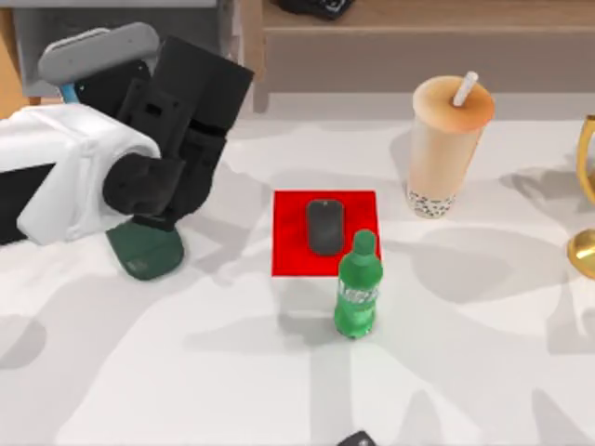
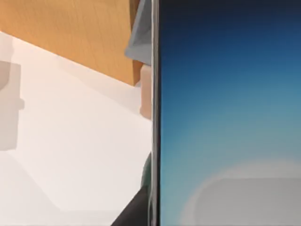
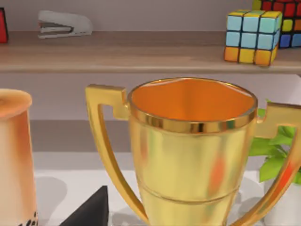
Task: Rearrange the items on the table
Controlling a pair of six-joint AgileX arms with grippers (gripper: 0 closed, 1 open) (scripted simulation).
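A flat red square mat (image 1: 324, 232) lies near the middle of what I see from above. A green plastic soda bottle (image 1: 358, 286) stands upright at its near right corner. A shiny gold trophy cup with two angular handles (image 3: 192, 150) stands at the right edge. Behind it a wooden shelf (image 3: 141, 51) carries a white-and-grey stapler (image 3: 63, 23) and a multicoloured puzzle cube (image 3: 251, 36). Green plant leaves (image 3: 275, 153) show beside the trophy. A dark green rounded object (image 1: 146, 252) lies on the left.
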